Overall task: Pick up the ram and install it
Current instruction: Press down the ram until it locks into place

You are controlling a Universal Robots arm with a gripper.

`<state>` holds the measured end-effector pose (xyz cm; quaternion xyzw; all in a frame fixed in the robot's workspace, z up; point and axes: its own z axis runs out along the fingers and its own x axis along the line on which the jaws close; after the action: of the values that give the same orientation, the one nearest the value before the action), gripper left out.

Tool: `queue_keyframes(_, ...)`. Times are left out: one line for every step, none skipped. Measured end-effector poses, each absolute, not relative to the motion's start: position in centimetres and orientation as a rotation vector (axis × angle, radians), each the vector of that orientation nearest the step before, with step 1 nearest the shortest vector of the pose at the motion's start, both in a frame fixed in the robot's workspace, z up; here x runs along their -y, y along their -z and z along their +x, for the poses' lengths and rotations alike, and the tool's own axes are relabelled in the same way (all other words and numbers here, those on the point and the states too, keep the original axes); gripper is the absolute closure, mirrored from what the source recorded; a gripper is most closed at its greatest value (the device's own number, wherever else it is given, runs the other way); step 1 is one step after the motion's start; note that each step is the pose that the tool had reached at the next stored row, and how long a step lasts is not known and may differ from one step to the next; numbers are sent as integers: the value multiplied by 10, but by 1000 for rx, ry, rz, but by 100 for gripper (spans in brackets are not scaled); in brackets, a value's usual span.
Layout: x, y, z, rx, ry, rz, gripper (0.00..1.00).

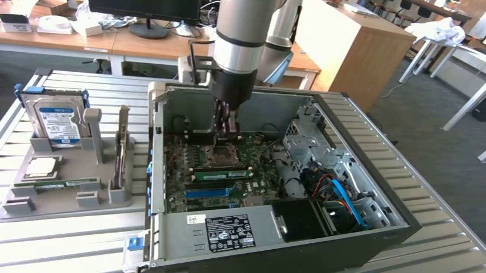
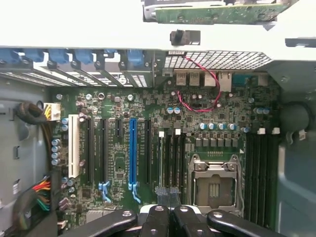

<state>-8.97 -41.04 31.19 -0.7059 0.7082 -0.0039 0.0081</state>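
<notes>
1. The open computer case fills the centre and right of the exterior view. Inside it lies the motherboard, with the empty processor socket near its middle.
2. The ram appears to sit in a slot just below the socket in the exterior view. It is a green stick standing on edge on the board, though whether it is fully seated cannot be told.
3. The gripper hangs inside the case above the socket. Its fingers are pressed together with nothing seen between them.
4. At the left of the exterior view a grey holder tray carries several parts:
   - a hard drive standing upright
   - a square silver processor chip lying flat
   - a second green stick lying in a groove
   - a thin board standing on edge
5. The hard drive bears a blue and white label. A black and white label sits on the case's lower cover. Neither can be read.
6. The wrist view shows a blue expansion slot and a red wire on the board.
</notes>
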Motion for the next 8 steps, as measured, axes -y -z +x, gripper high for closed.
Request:
queue_keyframes(410, -313, -90, -2213, 12, -2206, 90)
queue_keyframes(410, -315, -90, -2214, 12, -2206, 90)
queue_keyframes(410, -316, -90, -2214, 12, -2206, 90)
queue_keyframes(410, -318, -90, -2214, 12, -2206, 90)
queue_keyframes(410, -319, -90, -2214, 12, -2206, 90)
queue_keyframes(410, -319, -90, -2213, 12, -2206, 90)
queue_keyframes(410, -319, -90, -2213, 12, -2206, 90)
queue_keyframes(410, -319, -90, -2213, 12, -2206, 90)
